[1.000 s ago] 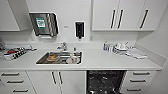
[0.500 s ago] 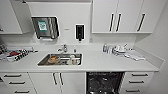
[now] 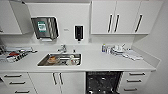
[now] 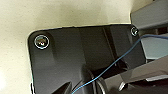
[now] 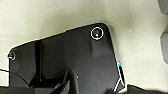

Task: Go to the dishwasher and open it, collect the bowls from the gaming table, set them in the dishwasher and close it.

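Note:
The dishwasher (image 3: 103,82) is built in under the white counter, right of the sink. It stands open, and its dark interior with wire racks shows in the head view. The left wrist view and the right wrist view look down on the robot's own dark plate over pale floor. The bowls and the gaming table are out of view.
A steel sink (image 3: 60,59) holds dishes and something orange. Bottles and stacked dishes (image 3: 116,50) stand on the counter (image 3: 100,62) at the right, and a dish rack (image 3: 15,53) at the left. White drawers (image 3: 135,81) flank the dishwasher, and white wall cabinets (image 3: 120,17) hang above.
The whole head picture has slid slightly downward, so the camera has moved. Nothing in the kitchen itself has shifted.

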You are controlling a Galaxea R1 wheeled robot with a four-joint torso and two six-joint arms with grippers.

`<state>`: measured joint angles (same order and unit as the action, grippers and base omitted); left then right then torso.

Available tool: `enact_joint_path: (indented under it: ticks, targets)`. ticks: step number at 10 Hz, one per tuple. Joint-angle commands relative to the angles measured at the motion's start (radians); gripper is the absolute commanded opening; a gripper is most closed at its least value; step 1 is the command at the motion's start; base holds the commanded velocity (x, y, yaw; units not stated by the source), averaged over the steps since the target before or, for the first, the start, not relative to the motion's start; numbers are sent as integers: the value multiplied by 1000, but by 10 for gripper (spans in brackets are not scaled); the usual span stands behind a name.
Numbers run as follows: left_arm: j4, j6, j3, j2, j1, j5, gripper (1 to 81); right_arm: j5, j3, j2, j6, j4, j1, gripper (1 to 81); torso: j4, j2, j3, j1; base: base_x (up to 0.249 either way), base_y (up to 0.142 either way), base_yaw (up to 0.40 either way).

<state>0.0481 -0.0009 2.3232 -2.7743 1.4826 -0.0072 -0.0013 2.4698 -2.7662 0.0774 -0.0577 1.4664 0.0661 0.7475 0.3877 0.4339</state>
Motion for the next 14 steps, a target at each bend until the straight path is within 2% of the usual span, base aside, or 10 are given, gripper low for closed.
enact_joint_path:
  ticks: [1,3,7,10,11,12,13,14]
  targets:
    - [9,4,-8,16,-37,58,811,-63,40,-40,-36,45,-16,811,0,-97,0,-63,0,0,0]
    - [9,4,2,8,-35,59,811,-62,38,-43,-39,64,-16,811,0,-159,-9,-103,0,0,0]
    - [9,5,146,-68,-23,66,811,-62,56,-49,-39,65,-16,811,0,-309,-10,-200,0,0,0]
    - [9,5,193,-91,-21,66,811,-62,66,-58,-39,67,-16,811,0,-420,-10,-272,0,0,0]
    - [9,5,193,-91,-20,66,811,-62,72,-60,-39,67,-16,811,0,-458,-57,-296,0,0,0]
    - [9,5,193,-91,-20,66,811,-60,73,-62,-39,65,-16,811,0,-391,-86,-253,0,0,0]
    - [10,5,193,-93,-21,66,811,-60,79,-63,-38,65,-16,811,22,-403,-108,-260,0,0,0]
    - [9,5,193,-93,-20,66,811,-62,84,-65,-38,65,-16,811,25,-414,-132,-266,0,0,0]
